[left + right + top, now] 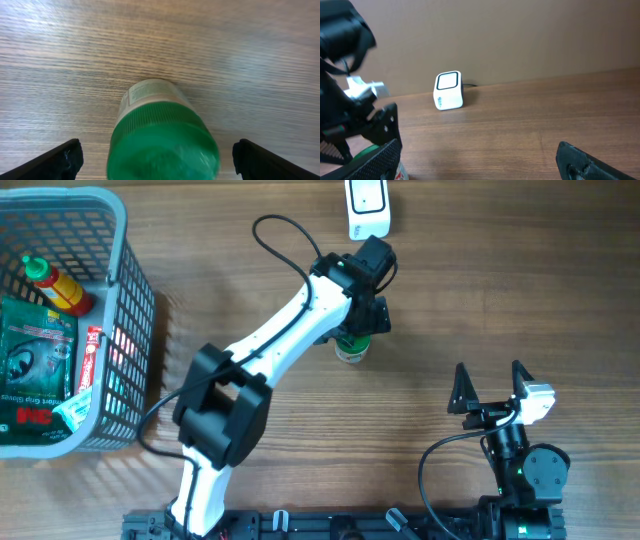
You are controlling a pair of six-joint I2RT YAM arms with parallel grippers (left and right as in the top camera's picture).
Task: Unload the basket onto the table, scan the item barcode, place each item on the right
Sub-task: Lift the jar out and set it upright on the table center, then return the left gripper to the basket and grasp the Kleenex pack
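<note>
The item is a small bottle with a green cap (350, 348), standing upright on the wooden table near the middle. In the left wrist view its cap and pale label (162, 140) fill the space between my fingers. My left gripper (358, 325) hangs right over it, open, with a gap of table showing on each side of the cap (157, 161). The white barcode scanner (368, 205) stands at the far edge; its window (448, 90) faces my right gripper. My right gripper (489, 375) sits open at the near right, nothing between its fingers (477, 155).
A grey plastic basket (130, 270) at the far left holds a red sauce bottle (55, 285), a green packet (35, 370) and other goods. The left arm (280, 330) stretches diagonally across the table's middle. A wall rises behind the scanner.
</note>
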